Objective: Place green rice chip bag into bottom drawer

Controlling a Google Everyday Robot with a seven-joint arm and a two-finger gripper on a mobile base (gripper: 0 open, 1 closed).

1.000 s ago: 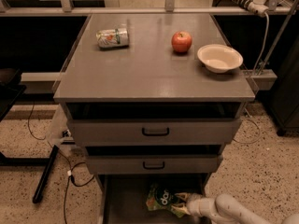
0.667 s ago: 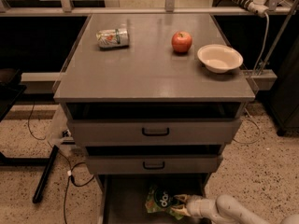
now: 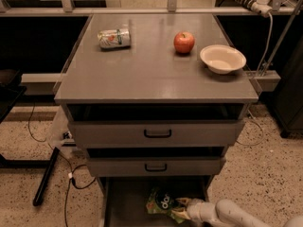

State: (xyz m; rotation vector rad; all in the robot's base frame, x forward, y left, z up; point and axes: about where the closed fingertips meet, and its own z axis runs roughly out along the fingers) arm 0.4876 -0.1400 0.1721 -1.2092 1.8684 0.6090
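While the crinkly light-green rice chip bag (image 3: 163, 203) lies inside the pulled-out, shallow grey metal bottom drawer (image 3: 125, 203), the pale claw (image 3: 182, 209) meets its right edge from the right side. Whether it clamps the bag, I cannot tell. The grey worktop (image 3: 156, 74) carries a round red apple (image 3: 184, 42).

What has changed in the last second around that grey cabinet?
Almost nothing. The gripper remains low at the crinkly light-green rice chip bag, which lies in the pulled-out grey bottom drawer. The green-and-white can, red apple and cream bowl on top have not moved.
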